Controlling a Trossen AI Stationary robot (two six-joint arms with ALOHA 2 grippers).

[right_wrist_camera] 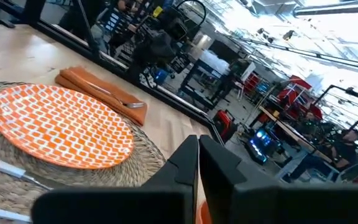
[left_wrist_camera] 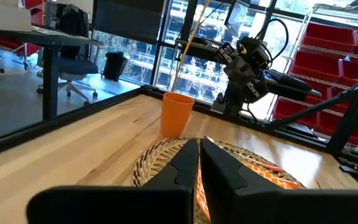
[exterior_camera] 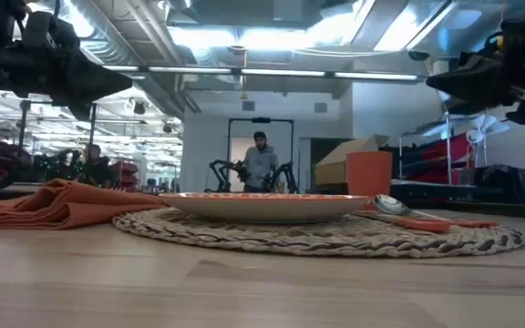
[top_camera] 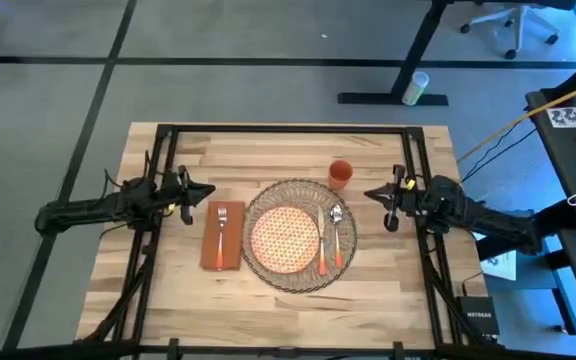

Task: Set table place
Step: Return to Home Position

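Place setting on the table point(top_camera: 388, 290), shown near the end of the task. A round woven placemat point(top_camera: 298, 282) is laid at the middle of the tabletop, and a patterned orange plate point(top_camera: 285, 238) is set on it, off-centre toward the left arm. On the placemat, at the plate's side toward the right arm, a knife point(top_camera: 325, 245) and a spoon point(top_camera: 337, 235) are laid side by side, the knife nearer the plate. A rust-orange napkin point(top_camera: 210, 250) is spread just beside the placemat on the left arm's side, and a fork point(top_camera: 222, 225) is laid lengthwise upon it. An orange cup point(top_camera: 340, 175) is set upright on bare wood just outside the placemat's rim, beyond the spoon.

The left gripper point(top_camera: 206, 190) is held in the air near the napkin's far end; its fingers are pressed together and nothing is grasped. The right gripper point(top_camera: 370, 194) is held opposite it, near the cup, likewise closed on nothing. In the low view both are seen well above the tabletop, apart from every piece.

All the pieces of the setting are judged to be in place, since no item is seen lying loose elsewhere on the table. Only the parking of the two arms is judged to be left
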